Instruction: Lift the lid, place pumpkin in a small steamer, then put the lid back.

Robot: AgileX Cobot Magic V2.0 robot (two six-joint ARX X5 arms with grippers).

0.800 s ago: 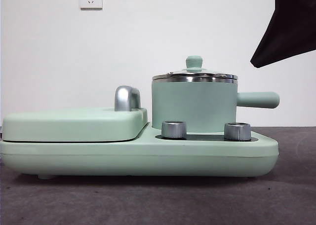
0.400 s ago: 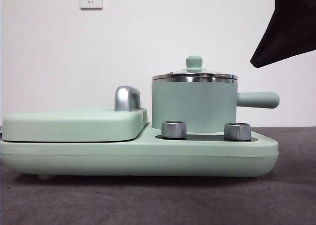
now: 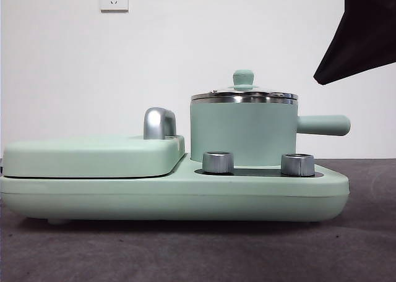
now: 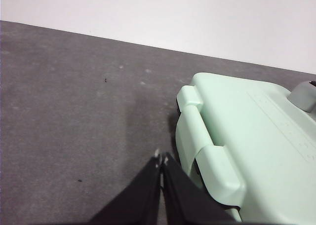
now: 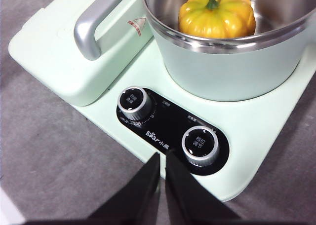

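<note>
Pumpkin (image 5: 216, 12) sits inside the small steamer (image 3: 242, 133), with the lid (image 3: 244, 93) resting on the steel rim. Steamer stands on the mint-green cooker base (image 3: 179, 195), behind two dials (image 5: 136, 102). Right gripper (image 5: 162, 162) hangs above the dial panel, jaws narrow, empty. Left gripper (image 4: 161, 160) hangs over the grey worktop (image 4: 74, 111) beside the base, jaws pressed together, empty.

Yellow-orange pumpkin (image 5: 217, 14) with green stem; mint-green small steamer (image 3: 242, 133).

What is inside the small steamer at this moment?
The pumpkin sits inside the small steamer, stem up. The lid rests on the rim. The pot floor under the pumpkin is hidden.
</note>
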